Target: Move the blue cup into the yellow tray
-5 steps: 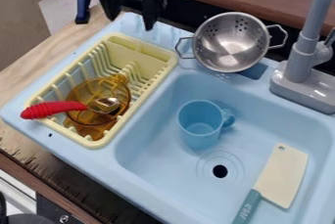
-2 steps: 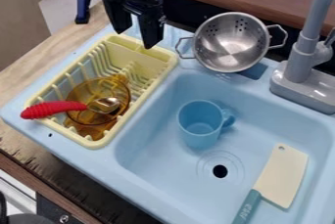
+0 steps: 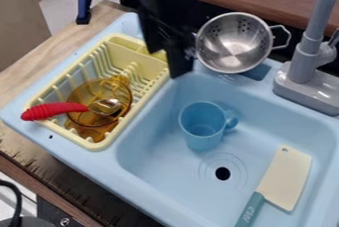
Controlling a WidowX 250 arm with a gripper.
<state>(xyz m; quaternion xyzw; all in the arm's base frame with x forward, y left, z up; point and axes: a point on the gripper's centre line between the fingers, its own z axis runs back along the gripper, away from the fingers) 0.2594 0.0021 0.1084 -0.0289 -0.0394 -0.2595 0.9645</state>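
While the sink (image 3: 165,174) spans centre and right, transfer is pending.
Yellow tray (image 3: 98,145): left. Gripper (image 3: 165,63): upper centre, blurred, fingers spread. Blue cup (image 3: 202,128): upright in sink, near centre. Advised: straddle its wall, clear of the handle (image 3: 231,121); lift vertically.

Looks like a play kitchen set up in a robot lab. Has a light-blue moulded sink (image 3: 162,184) with a drain hole (image 3: 222,173), a chunky grey tap (image 3: 306,57), a yellow dish rack (image 3: 98,145), a blue cup (image 3: 204,126), a metal colander (image 3: 235,42) and a toy-like cleaver (image 3: 285,177). Reads as a lab because of the black robot arm (image 3: 165,10) hanging over the sink unit, the dark cable (image 3: 17,201) at the lower left and the rough, chipped edge of the wooden worktop (image 3: 46,174).
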